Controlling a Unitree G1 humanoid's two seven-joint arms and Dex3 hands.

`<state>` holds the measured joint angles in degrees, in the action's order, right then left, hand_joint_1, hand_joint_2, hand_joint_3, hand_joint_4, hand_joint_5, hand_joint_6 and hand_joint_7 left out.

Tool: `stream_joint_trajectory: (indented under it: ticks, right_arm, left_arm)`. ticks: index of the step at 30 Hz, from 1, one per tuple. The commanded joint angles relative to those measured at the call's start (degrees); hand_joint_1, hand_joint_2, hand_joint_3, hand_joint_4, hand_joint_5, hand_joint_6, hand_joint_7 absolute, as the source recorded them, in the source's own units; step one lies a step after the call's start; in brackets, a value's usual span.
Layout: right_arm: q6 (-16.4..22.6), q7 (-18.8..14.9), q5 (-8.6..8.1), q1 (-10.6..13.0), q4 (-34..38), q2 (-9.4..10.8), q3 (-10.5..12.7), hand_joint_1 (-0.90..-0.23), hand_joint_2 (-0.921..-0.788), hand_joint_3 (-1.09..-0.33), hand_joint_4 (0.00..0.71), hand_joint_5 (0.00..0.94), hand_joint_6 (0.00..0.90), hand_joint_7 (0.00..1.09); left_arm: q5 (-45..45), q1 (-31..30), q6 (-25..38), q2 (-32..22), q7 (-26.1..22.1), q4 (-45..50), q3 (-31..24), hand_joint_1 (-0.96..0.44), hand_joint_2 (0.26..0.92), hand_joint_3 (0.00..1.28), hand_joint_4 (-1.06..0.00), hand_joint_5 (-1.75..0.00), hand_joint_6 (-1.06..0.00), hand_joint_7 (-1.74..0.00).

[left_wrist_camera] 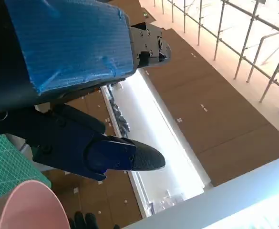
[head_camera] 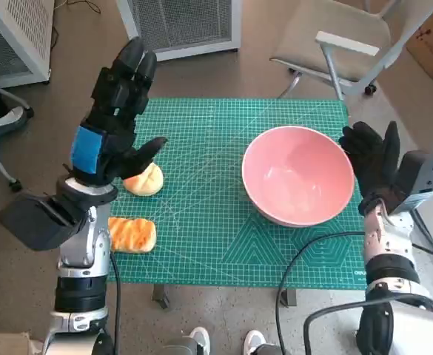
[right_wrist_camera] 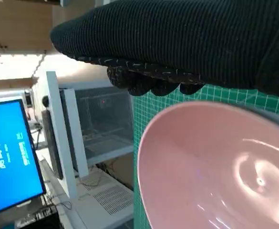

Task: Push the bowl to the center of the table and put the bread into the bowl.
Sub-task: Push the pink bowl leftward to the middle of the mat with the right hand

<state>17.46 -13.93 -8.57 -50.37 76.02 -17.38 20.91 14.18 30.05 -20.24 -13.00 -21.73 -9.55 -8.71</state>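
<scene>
From the head view, the pink bowl (head_camera: 298,175) was seen right of the counter's (head_camera: 201,244) center, empty; two breads (head_camera: 143,180) lay left of it, unlifted. Left hand (head_camera: 116,111) was raised, fingers spread, grasping nothing. From the right wrist view, the right hand (right_wrist_camera: 187,43) was held released beside the bowl's rim.

The head camera is looking steeply down from above on the green mat (head_camera: 223,222) and the floor around it. The left wrist camera is sitting close behind the left hand (left_wrist_camera: 72,95), facing out past it toward the room. The right wrist camera is peering from close under the glove of the right hand (right_wrist_camera: 187,43); all three are sharing the pink bowl (head_camera: 297,174).
</scene>
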Motion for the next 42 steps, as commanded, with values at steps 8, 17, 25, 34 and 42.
stream_joint_trajectory:
  ticks: [8, 17, 25, 34, 42]
  right_arm:
    - [-0.12, -0.54, 0.58, 0.22, 0.30, 2.78, -0.80, -0.570, -0.921, -0.694, 0.278, 0.002, 0.359, 0.12]
    - [0.78, -1.46, 0.85, -0.90, 0.04, 4.04, -1.62, -0.581, -0.921, -0.708, 0.282, 0.003, 0.375, 0.11]
    - [1.65, -2.33, 0.98, -2.02, -0.08, 5.06, -2.24, -0.567, -0.921, -0.714, 0.293, 0.007, 0.378, 0.11]
    - [2.33, -3.26, 1.12, -3.19, -0.21, 6.34, -2.36, -0.573, -0.921, -0.735, 0.285, 0.001, 0.370, 0.10]
    - [2.81, -3.48, 1.41, -4.26, -0.34, 7.61, -2.76, -0.576, -0.921, -0.755, 0.277, 0.000, 0.360, 0.09]
  left_arm:
    - [0.36, -0.94, 1.68, -0.51, 0.15, 1.97, -0.28, -0.58, 0.921, 0.21, -0.08, 0.00, -0.03, -0.33]
    - [0.27, -1.35, 1.70, -0.44, 0.16, 2.25, -0.32, -0.58, 0.921, 0.21, -0.08, 0.00, -0.02, -0.34]
    - [0.04, -1.74, 2.40, -0.57, 0.64, 3.53, -0.36, -0.57, 0.921, 0.21, -0.08, 0.00, 0.00, -0.38]
    - [-0.19, -2.09, 2.80, -0.43, 1.19, 4.16, -0.27, -0.57, 0.921, 0.21, -0.08, 0.00, 0.00, -0.38]
    - [-0.06, -2.54, 3.07, -0.31, 1.55, 4.88, -0.23, -0.56, 0.921, 0.21, -0.08, 0.00, 0.00, -0.38]
